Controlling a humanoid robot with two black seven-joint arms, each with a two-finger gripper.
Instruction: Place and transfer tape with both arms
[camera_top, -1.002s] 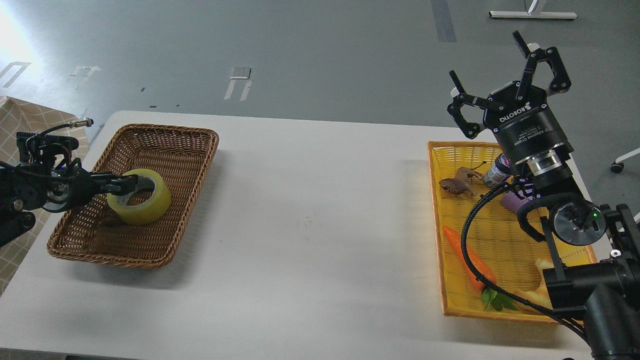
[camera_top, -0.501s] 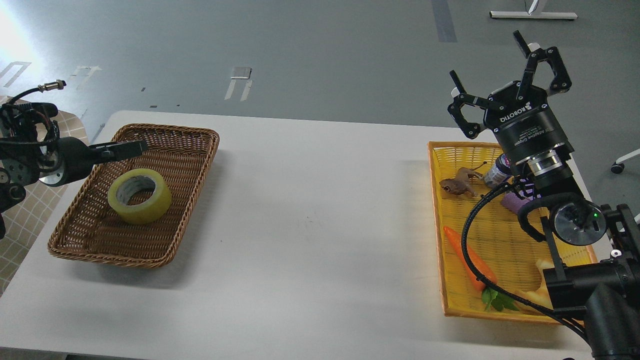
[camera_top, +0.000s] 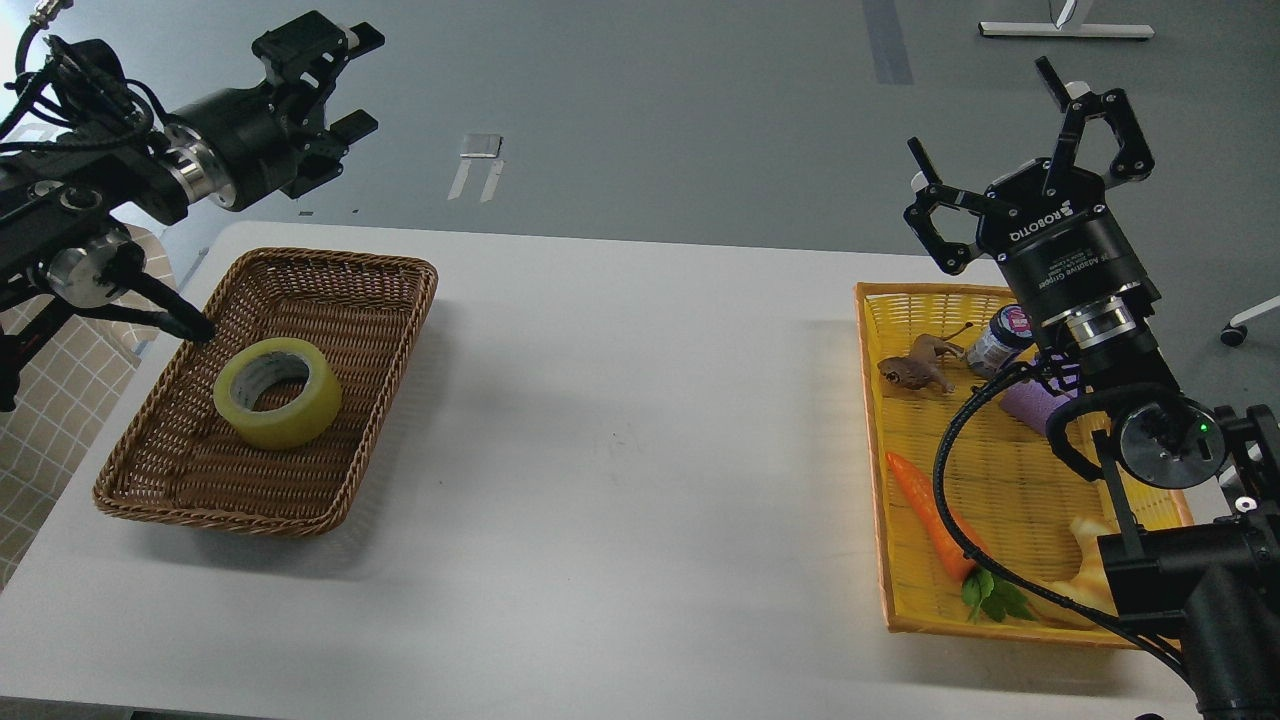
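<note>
The yellow tape roll (camera_top: 277, 392) lies flat in the brown wicker basket (camera_top: 385, 300) on the left of the white table. My left gripper (camera_top: 345, 75) is raised high above and behind the basket, well apart from the tape, open and empty. My right gripper (camera_top: 1020, 150) is held up above the far end of the yellow basket (camera_top: 880, 420), fingers spread wide open and empty.
The yellow basket holds a brown toy frog (camera_top: 912, 368), a small bottle (camera_top: 996, 338), a purple block (camera_top: 1028, 403), a carrot (camera_top: 930, 515) and a pale object partly hidden by my right arm. The white table (camera_top: 620, 450) lies between the baskets.
My left gripper let go of the tape, which stays in the brown basket, and rose up and back. My right gripper shifted only slightly.
</note>
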